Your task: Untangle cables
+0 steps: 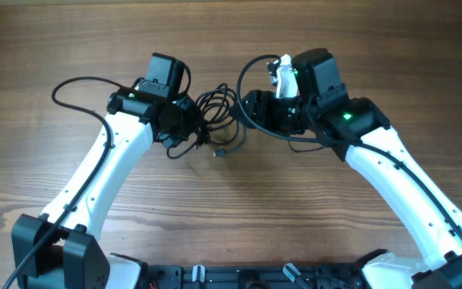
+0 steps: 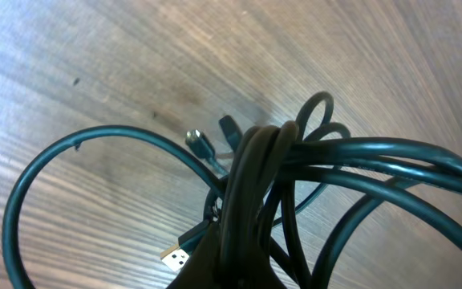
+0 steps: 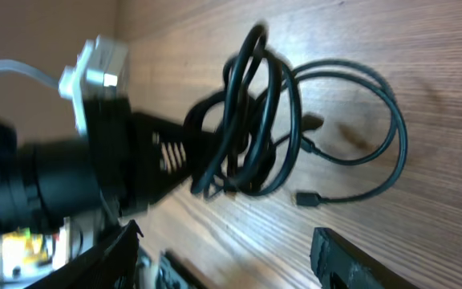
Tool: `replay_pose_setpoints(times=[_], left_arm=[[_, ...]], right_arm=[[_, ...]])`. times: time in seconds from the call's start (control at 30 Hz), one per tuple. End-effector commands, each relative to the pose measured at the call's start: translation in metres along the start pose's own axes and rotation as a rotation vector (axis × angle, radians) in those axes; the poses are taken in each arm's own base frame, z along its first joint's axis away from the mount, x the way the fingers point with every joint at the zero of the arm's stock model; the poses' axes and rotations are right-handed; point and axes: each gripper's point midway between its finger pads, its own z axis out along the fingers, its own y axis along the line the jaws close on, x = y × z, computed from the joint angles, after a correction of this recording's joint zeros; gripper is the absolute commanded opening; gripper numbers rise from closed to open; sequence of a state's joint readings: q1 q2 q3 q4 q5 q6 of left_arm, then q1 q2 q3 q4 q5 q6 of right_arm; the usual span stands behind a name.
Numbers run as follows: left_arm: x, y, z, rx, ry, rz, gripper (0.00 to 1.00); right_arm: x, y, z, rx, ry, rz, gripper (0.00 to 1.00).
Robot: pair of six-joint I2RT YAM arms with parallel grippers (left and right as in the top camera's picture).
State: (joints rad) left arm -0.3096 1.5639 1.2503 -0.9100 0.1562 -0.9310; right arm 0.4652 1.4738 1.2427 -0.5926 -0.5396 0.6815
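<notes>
Counter (image 1: 231, 217): wood, mid-brown, grain running L-R in overhead view; pale streaks, a few dark flecks.
Centre: cables (image 1: 215, 108), thin, black, tangled; main bundle is raised off the wood, not lying flat.
Above wood: wide loop (image 3: 403, 136) trailing from the bundle, hangs in the air, no shadow tight under it.
Plugs: dark plug (image 3: 307, 198) hanging above the wood beside the bundle; pale plug (image 2: 175, 257) low nr surface, contact unclear.
Far L: thicker arm wire (image 1: 83, 79) curves over counter; touching or not, can't tell.
Near-L corner: arm base (image 1: 54, 249), black, at counter edge.
</notes>
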Motion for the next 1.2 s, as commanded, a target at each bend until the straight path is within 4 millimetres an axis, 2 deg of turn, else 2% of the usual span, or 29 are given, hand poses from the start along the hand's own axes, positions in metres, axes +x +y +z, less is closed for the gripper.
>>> replay_pose_setpoints(times=[0.0, 0.13, 0.27, 0.53, 0.6, 0.67, 0.7, 0.8, 0.87, 1.0, 1.07, 1.17], left_arm=[[-0.004, -0.004, -0.009, 0.01, -0.031, -0.073, 0.04], [-0.004, -0.004, -0.009, 0.011, -0.028, -0.074, 0.04], [-0.004, -0.004, -0.009, 0.011, -0.028, -0.074, 0.04], [-0.004, -0.004, -0.009, 0.011, -0.028, -0.074, 0.04], [-0.004, -0.004, -0.009, 0.011, -0.028, -0.074, 0.04], [-0.004, -0.004, -0.009, 0.011, -0.028, -0.074, 0.04], [-0.004, -0.004, -0.009, 0.011, -0.028, -0.074, 0.04], [-0.004, -0.004, -0.009, 0.011, -0.028, -0.074, 0.04], [-0.004, -0.004, -0.009, 0.011, -0.028, -0.074, 0.04], [-0.002, -0.005, -0.009, 0.017, -0.018, -0.074, 0.04], [-0.002, -0.005, -0.009, 0.017, -0.018, -0.074, 0.04], [0.0, -0.006, -0.009, 0.022, -0.008, -0.073, 0.04]], right_arm=[[-0.012, -0.017, 0.014, 0.071, -0.033, 0.091, 0.72], [-0.008, -0.026, 0.034, 0.079, 0.009, 0.104, 0.72], [-0.004, -0.014, 0.058, 0.022, 0.041, 0.076, 0.72], [-0.002, -0.021, 0.076, 0.028, 0.059, 0.089, 0.7], [-0.005, -0.018, 0.076, 0.018, 0.048, 0.082, 0.63], [-0.006, -0.019, 0.076, 0.022, 0.043, 0.08, 0.48], [-0.006, -0.022, 0.076, 0.036, 0.037, 0.082, 0.34], [-0.004, -0.031, 0.076, 0.079, 0.035, 0.096, 0.15], [-0.002, -0.036, 0.076, 0.107, 0.036, 0.101, 0.07], [0.006, -0.039, 0.092, 0.125, 0.055, 0.089, 0.08], [0.009, -0.042, 0.104, 0.131, 0.065, 0.096, 0.14], [0.01, -0.052, 0.121, 0.138, 0.074, 0.109, 0.17]])
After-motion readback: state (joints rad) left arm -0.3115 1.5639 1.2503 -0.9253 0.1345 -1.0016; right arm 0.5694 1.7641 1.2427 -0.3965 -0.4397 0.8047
